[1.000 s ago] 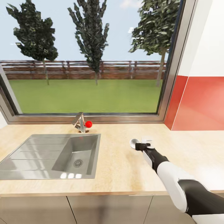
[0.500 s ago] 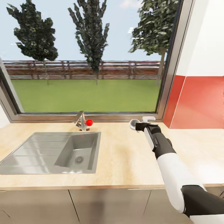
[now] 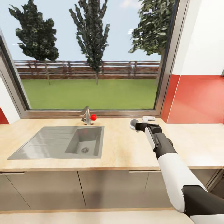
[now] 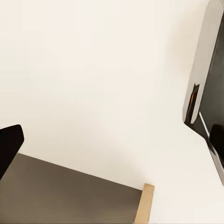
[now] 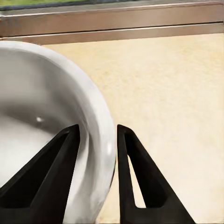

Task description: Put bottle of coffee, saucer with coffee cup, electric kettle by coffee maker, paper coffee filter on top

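Since a second ago the right gripper has carried the cup farther back over the countertop, near the window frame; its fingers pinch the cup's rim. The left gripper is open

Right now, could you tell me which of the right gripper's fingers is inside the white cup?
The finger seen against the cup's pale inside; the other stands outside its rim, over the countertop.
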Robot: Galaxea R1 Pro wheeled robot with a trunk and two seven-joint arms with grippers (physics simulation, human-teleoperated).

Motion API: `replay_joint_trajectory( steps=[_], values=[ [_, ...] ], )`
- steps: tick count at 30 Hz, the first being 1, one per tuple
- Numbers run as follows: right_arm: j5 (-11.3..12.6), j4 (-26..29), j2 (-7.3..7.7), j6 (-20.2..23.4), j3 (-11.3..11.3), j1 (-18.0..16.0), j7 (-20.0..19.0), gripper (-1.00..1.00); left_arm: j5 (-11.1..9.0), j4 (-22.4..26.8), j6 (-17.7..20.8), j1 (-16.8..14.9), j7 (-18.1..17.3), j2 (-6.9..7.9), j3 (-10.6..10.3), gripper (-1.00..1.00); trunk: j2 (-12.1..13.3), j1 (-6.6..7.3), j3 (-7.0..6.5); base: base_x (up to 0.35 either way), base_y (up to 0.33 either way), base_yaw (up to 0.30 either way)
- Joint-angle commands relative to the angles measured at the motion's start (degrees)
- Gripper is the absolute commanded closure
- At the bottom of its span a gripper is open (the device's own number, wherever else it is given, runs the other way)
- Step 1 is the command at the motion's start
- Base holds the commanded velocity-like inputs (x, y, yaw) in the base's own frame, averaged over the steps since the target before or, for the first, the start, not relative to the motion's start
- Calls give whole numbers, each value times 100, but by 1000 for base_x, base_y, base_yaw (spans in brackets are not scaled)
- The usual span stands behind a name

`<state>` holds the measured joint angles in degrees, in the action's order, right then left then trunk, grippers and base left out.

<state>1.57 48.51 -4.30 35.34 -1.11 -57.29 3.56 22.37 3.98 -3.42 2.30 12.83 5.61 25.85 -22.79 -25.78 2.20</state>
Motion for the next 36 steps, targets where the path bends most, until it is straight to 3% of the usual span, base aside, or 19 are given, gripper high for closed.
replay_joint_trajectory(
  steps=[1,3,4,14,36],
  values=[
    [27,10,-2,26,-12,-4,10,100,57,22,-17,-2,9,-3,50,-100,-13,0,12,-317,161,0],
    [27,10,-4,32,-9,-5,6,100,39,141,-10,-2,9,-12,56,-100,-13,0,12,-300,186,0],
    [28,7,-18,43,3,-4,4,100,-276,319,-10,-2,1,-85,52,-100,-13,0,12,-150,254,212],
    [28,-8,-27,37,5,-5,4,100,-286,321,-19,-2,1,-95,52,-100,-13,0,12,-245,172,270],
    [28,10,-23,38,1,-4,4,100,-286,323,-19,-2,19,-96,52,-100,-13,0,1,-106,-14,279]
  ],
)
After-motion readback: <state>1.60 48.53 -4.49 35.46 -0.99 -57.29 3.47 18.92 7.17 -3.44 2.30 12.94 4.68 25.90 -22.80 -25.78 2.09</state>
